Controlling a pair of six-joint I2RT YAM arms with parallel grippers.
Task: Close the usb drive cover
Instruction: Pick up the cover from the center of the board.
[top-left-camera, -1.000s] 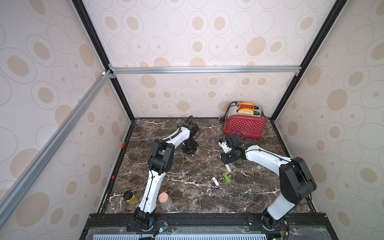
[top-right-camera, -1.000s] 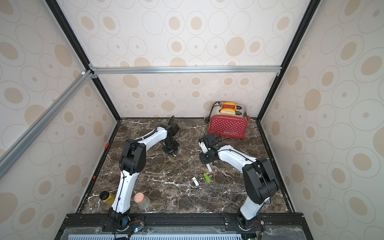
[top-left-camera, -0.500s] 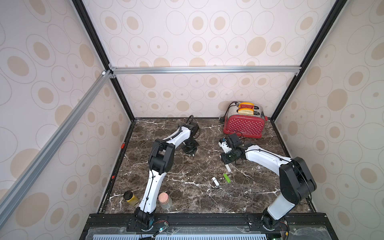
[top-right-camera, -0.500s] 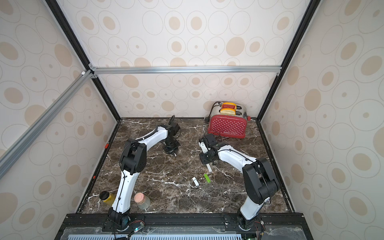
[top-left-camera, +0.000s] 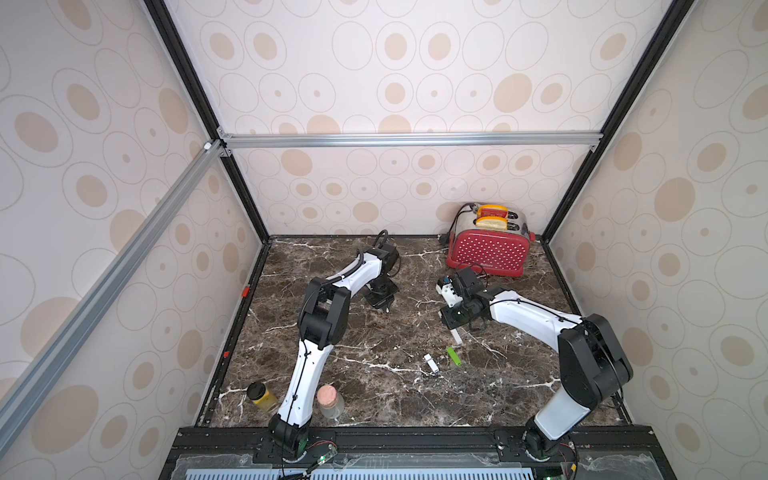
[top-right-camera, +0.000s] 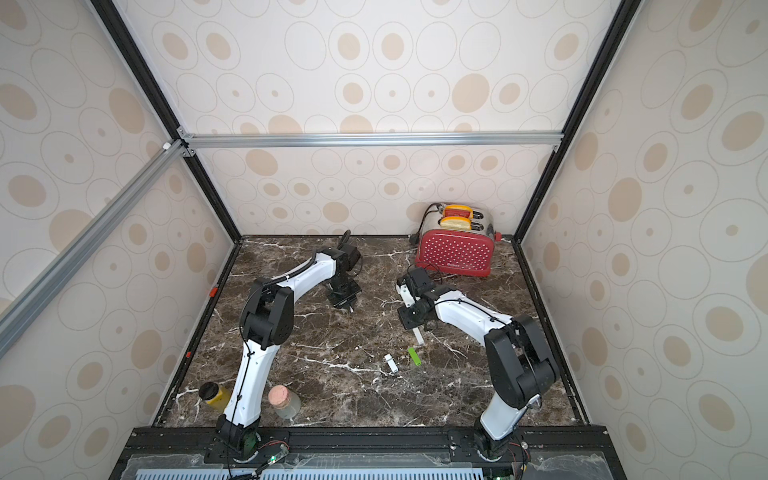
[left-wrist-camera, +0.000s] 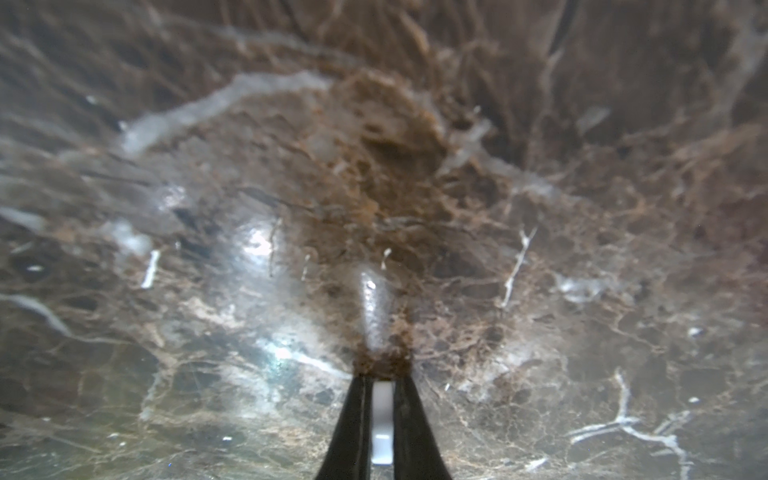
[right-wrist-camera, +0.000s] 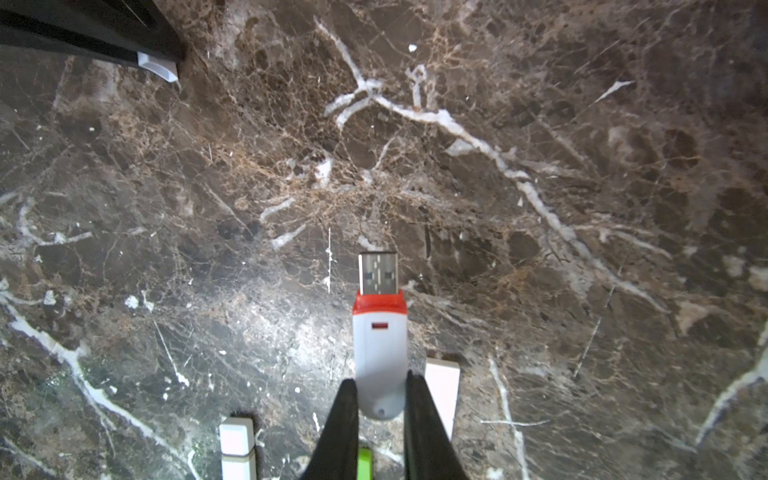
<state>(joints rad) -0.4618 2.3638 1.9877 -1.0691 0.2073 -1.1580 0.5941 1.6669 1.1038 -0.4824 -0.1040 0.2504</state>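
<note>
Since the metal plug (right-wrist-camera: 378, 272) is bare, your job is not done yet. Your right gripper (right-wrist-camera: 380, 380) is clamped on the usb drive (right-wrist-camera: 379, 336), which sticks out past its tips, over the table (right-wrist-camera: 582, 208). The drive is grey-white with a red band by the plug. Your left gripper (left-wrist-camera: 382, 379) pinches a small white piece (left-wrist-camera: 381, 415), likely the cover. The two grippers are well apart. I think you must bring them together and push the cover on.

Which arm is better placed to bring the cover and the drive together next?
Left, probably. The left hand grips the white cap, the lighter piece to move. The right hand holds the usb drive with its plug bare and pointing outward.
</note>
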